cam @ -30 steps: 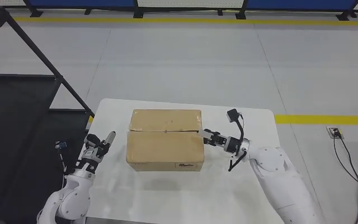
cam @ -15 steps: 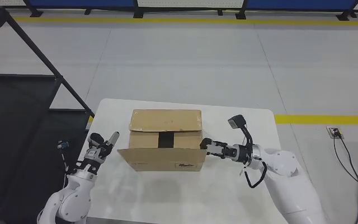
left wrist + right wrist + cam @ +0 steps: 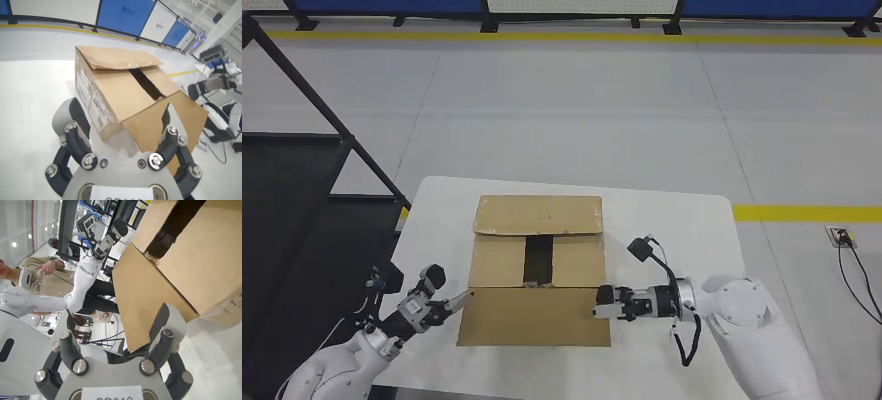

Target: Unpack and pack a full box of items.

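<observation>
On the table [image 3: 672, 215]: a cardboard box [image 3: 577, 262] stands about midway across, one long side toward the robot.
Box top: two inner flaps lie folded down, with a dark gap [image 3: 538, 258] between them; what is inside is too dark to tell.
Far flap [image 3: 538, 213]: lies low over the back of the top; in the left wrist view its free edge is slightly lifted above the inner flaps.
Near flap [image 3: 534, 316]: folded out toward the robot, sticking out roughly level from the front top edge, clear of the table.
Left gripper [image 3: 454, 298]: at the near flap's left corner by the fold. In its own wrist view the gripper [image 3: 121, 106] has its fingers [image 3: 79, 111] spread wide, and the flap's corner reaches in between them without being pinched.
Right gripper [image 3: 600, 303]: at the near flap's right outer corner. Its wrist view shows the gripper [image 3: 115, 309] spread wide too, with the flap's corner sitting between the fingers [image 3: 160, 321], close against one of them; whether it touches cannot be told.
Box side: printed labels [image 3: 88, 98] cover the short wall on the left arm's side.
</observation>
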